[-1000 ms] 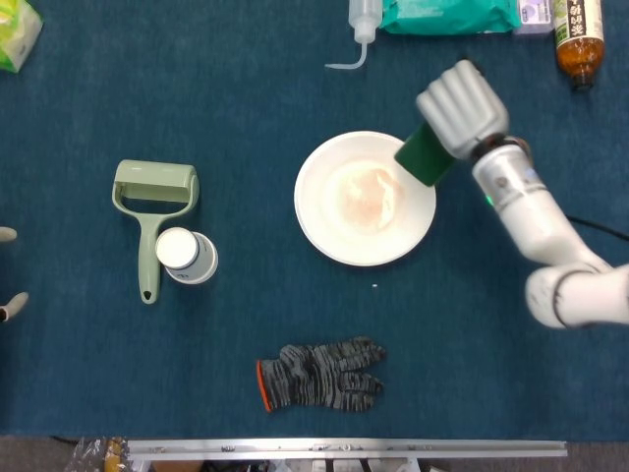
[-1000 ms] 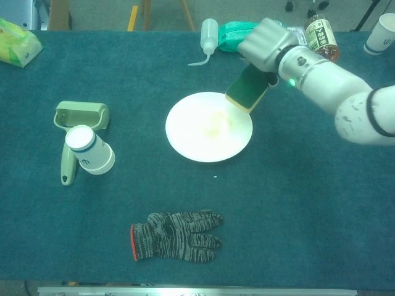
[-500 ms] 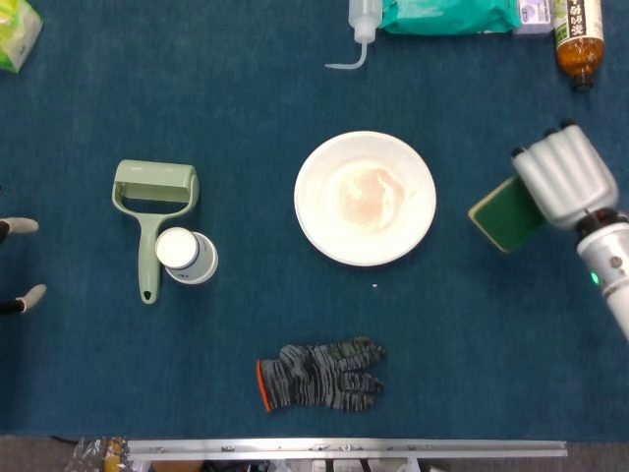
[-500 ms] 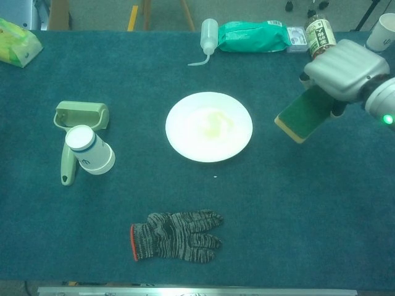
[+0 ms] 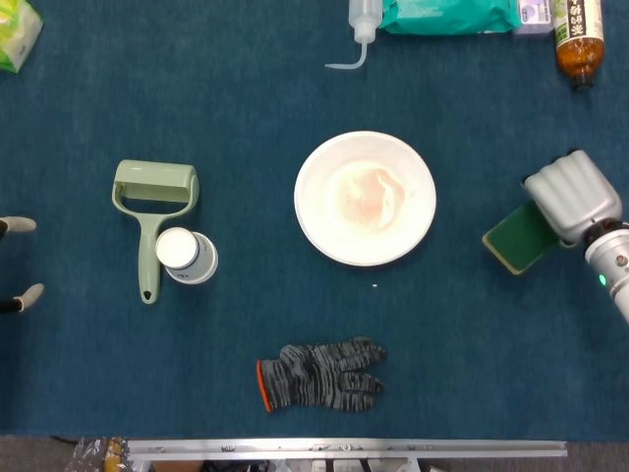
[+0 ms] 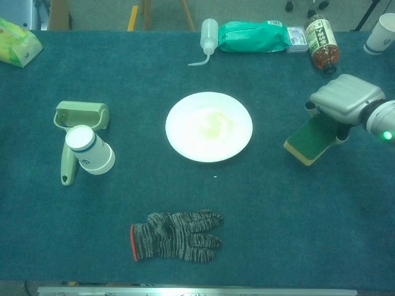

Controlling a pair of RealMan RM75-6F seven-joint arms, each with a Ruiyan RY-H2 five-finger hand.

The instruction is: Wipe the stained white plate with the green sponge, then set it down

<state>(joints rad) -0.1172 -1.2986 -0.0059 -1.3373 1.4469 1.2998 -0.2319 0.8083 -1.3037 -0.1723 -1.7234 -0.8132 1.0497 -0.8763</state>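
Observation:
The white plate (image 5: 366, 198) (image 6: 208, 126) lies at the table's middle, with a faint pinkish smear in its centre. The green sponge (image 5: 520, 237) (image 6: 310, 141), yellow underneath, is well to the right of the plate, tilted and low over the cloth. My right hand (image 5: 573, 198) (image 6: 345, 99) grips its far end from above. I cannot tell whether the sponge's lower edge touches the table. Of my left hand (image 5: 17, 264), only two fingertips show at the left edge of the head view, spread apart and holding nothing.
A green roller (image 5: 151, 202) and an upside-down paper cup (image 5: 186, 255) lie to the left. A grey knit glove (image 5: 319, 376) lies near the front edge. A squeeze bottle (image 6: 207, 38), green packet (image 6: 253, 36), brown bottle (image 6: 322, 39) and paper cup (image 6: 379, 34) line the back.
My right hand carried the sponge off the plate's right rim, out to the right, then lower toward the table. The left fingertips edged in slightly.

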